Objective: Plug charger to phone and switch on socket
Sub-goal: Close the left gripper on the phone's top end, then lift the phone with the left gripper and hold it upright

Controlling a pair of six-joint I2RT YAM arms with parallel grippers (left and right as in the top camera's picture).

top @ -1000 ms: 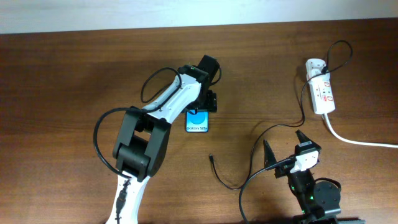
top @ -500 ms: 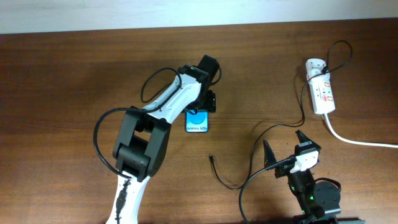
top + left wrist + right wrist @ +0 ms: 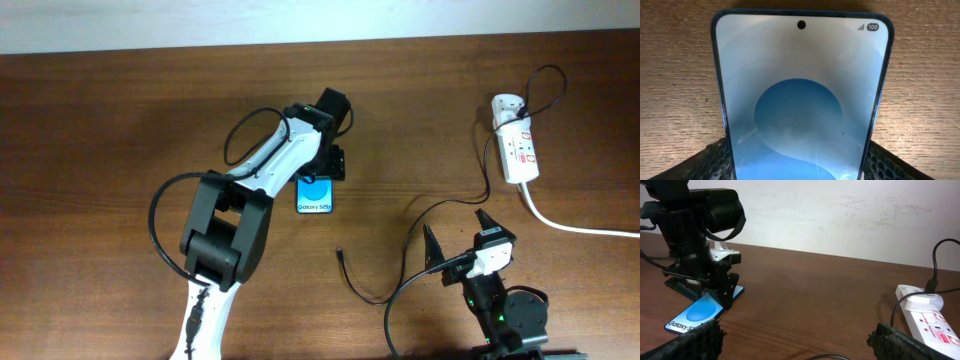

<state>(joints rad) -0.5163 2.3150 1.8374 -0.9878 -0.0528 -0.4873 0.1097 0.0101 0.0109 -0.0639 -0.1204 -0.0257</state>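
Phone [image 3: 316,195] lies screen-up near the middle of the brown wood table [image 3: 100,150], long axis running roughly from the far edge toward the near edge, the "Galaxy" lettering at the nearer end. Screen lit: blue oval on a paler ground, with a "100" mark in one corner in the left wrist view. Left gripper [image 3: 332,165] is at the phone's far end. In its own camera the mesh-textured pads [image 3: 710,160] sit against both long edges of the phone [image 3: 800,100], so it is closed on the phone's sides. From the right wrist view the phone [image 3: 697,315] looks low on the wood; cannot tell whether its far end is lifted. Charger [image 3: 341,256]: free end rests on bare table just below and right of the phone, apart from it. The thin black cable loops past the right arm and up to the socket [image 3: 518,150] at the table's right side. A white plug adapter [image 3: 508,105] sits at the socket's far end, and a thick white cord [image 3: 570,225] trails off right. Right gripper [image 3: 458,235] hangs near the front edge, fingers spread wide, nothing between them, well clear of the phone and the socket [image 3: 932,315].
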